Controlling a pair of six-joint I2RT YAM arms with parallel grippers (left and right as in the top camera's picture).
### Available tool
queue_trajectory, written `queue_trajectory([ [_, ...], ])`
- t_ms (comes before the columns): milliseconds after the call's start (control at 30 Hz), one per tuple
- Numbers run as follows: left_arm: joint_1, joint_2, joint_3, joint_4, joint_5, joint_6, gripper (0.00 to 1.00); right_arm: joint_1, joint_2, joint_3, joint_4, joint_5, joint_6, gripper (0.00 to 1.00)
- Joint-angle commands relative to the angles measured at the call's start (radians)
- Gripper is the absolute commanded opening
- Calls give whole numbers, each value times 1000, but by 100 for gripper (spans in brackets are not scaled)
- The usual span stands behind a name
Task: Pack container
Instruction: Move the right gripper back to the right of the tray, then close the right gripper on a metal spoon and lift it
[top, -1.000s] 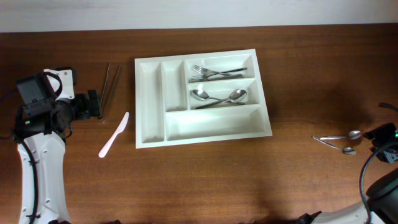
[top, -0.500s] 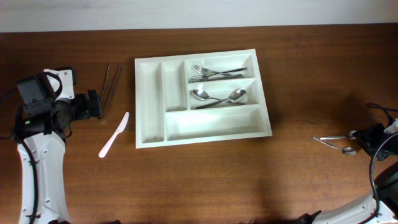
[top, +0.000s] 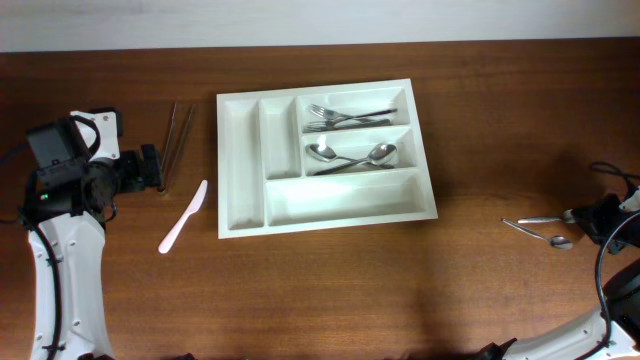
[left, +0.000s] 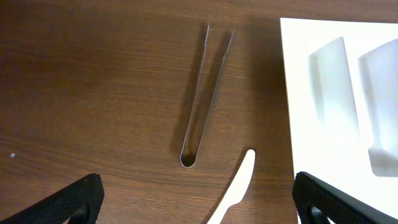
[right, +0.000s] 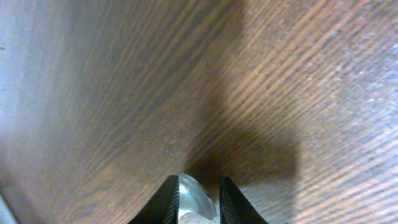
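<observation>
The container (top: 242, 150) is a large white cutlery tray in the middle of the table. It holds forks (top: 345, 116) in its top long compartment and spoons (top: 350, 156) in the middle one. Its edge shows in the left wrist view (left: 305, 93). My left gripper (top: 158, 170) (left: 199, 208) is open and empty above metal tongs (top: 178, 135) (left: 205, 93) and a white plastic knife (top: 183, 216) (left: 236, 190). My right gripper (top: 588, 217) (right: 199, 202) is at the table's right edge, closing on the bowl of a metal spoon (top: 538, 219) (right: 194, 202). A second spoon (top: 545, 237) lies beside it.
The tray's bottom long compartment (top: 345, 197) and two narrow left compartments (top: 275, 140) hold nothing. The wooden table (top: 480, 120) runs to a pale wall at the back.
My right gripper has come in from the right edge onto the bowl of the upper spoon and now covers it. The left arm has not moved.
</observation>
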Motion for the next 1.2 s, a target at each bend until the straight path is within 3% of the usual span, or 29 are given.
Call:
queue_trajectory([
  [0,3,3,20,3,11,13,99,13,14,-11,10,-39,-15,20],
  [133,3,3,20,3,11,13,99,25,14,-11,9,-40,-14,4],
  [433,3,3,20,3,11,13,99,24,-5,-8,5,-175,-6,4],
  [700,3,3,20,3,11,13,99,51,-142,-8,23,-514,70,4],
  [900,3,3,20,3,11,13,99,194,-277,-8,-56,-508,96,4],
  [1167,3,3,20,3,11,13,99,521,-299,-9,-136,-319,132,4],
])
